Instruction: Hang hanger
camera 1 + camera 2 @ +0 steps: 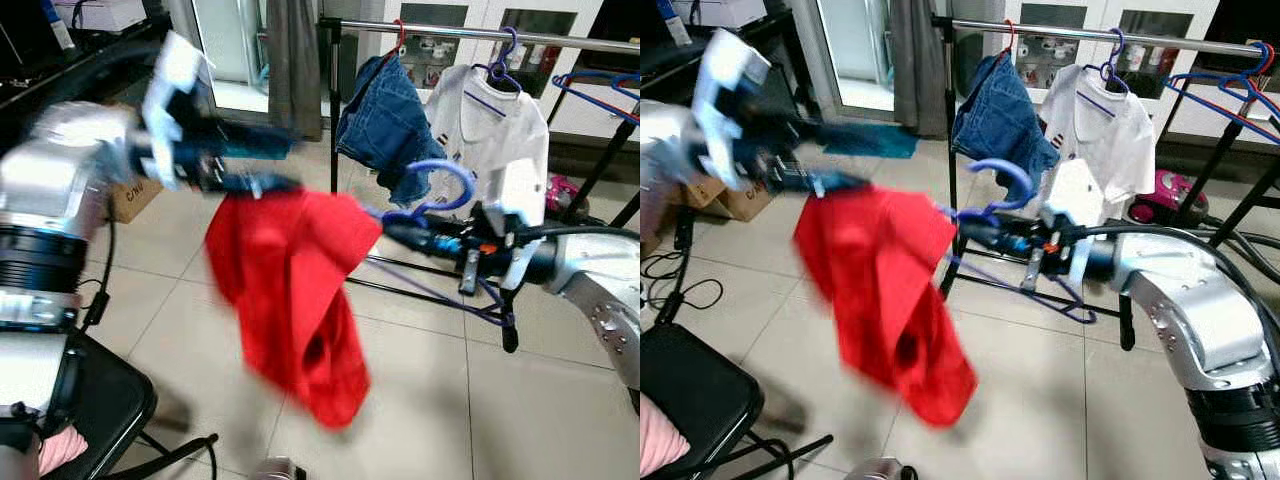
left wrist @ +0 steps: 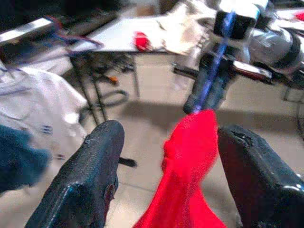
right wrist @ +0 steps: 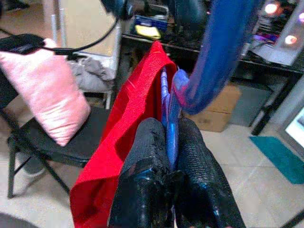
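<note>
Two grippers work a blue hanger (image 1: 1002, 192) carrying a red garment (image 1: 885, 290), held in mid-air over the tiled floor (image 1: 1040, 380) in front of a clothes rack (image 1: 1090, 35); right gripper (image 3: 167, 142) has its two black fingers pressed together on the hanger's blue wire just below the hook, which curls up at 12 o'clock from the fingertips in the right wrist view; red cloth drapes off the hanger at about 9 o'clock from that grip and hangs down in a long fold; left gripper (image 1: 262, 163) reaches in from the robot's left at the garment's upper far corner, blurred in both eye views; in the left wrist view its fingers (image 2: 92, 175) stand wide apart with the red cloth between them, contact with the cloth not discernible; rack rail lies at 12 o'clock beyond the held hanger, carrying a denim garment (image 1: 1002, 125) on a red hanger and a white shirt (image 1: 1102, 135) on a blue one, with bare blue hangers (image 1: 1230, 90) further along toward 2 o'clock; black chair (image 1: 690, 395) sits at 7 o'clock with a pink cushion (image 3: 50, 90) on it; cardboard box (image 1: 725, 200) on the floor at 9 o'clock.
</note>
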Available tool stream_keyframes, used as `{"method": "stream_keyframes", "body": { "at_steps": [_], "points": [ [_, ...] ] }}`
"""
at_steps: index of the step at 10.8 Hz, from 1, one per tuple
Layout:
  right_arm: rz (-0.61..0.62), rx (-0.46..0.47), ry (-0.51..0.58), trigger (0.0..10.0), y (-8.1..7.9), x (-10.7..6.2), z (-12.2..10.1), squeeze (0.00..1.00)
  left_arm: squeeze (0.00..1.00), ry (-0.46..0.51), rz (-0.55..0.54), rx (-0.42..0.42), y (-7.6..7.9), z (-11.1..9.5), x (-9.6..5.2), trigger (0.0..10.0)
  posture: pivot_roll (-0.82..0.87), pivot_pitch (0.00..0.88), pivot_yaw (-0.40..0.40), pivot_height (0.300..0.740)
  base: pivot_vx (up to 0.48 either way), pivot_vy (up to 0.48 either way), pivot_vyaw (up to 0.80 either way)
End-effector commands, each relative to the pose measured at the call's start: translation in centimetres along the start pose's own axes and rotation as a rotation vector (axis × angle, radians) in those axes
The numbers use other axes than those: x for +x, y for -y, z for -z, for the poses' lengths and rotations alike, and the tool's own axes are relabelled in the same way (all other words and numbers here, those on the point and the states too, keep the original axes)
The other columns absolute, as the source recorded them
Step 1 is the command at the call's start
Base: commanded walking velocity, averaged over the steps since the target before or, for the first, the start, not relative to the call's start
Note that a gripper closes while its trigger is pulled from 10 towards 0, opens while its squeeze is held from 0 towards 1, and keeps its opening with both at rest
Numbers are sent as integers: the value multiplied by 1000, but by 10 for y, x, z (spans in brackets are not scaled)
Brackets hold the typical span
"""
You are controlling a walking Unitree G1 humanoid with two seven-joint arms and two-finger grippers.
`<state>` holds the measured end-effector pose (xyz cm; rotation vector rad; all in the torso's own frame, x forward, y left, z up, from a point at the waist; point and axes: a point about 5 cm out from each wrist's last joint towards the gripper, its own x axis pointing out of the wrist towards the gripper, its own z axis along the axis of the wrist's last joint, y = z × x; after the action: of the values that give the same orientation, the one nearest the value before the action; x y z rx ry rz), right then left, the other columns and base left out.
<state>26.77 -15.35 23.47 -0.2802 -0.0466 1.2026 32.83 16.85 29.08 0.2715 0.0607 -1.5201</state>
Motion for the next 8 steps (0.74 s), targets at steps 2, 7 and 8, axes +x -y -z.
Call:
{"method": "stream_keyframes", "body": {
  "at_steps": [2,7,8],
  "points": [
    [-43,-58,14,10000,-3,1,-14,0,0,-130,22,91,2,6,1,10000,177,0,71,740,0,0,0],
    [-8,-24,37,10000,-1,1,-12,0,0,-246,-53,306,18,26,6,10000,188,0,67,740,0,0,0],
    [-27,-26,43,10000,-2,3,-13,0,0,-185,-75,225,17,31,5,8667,188,0,65,740,0,0,0]
  ]
}}
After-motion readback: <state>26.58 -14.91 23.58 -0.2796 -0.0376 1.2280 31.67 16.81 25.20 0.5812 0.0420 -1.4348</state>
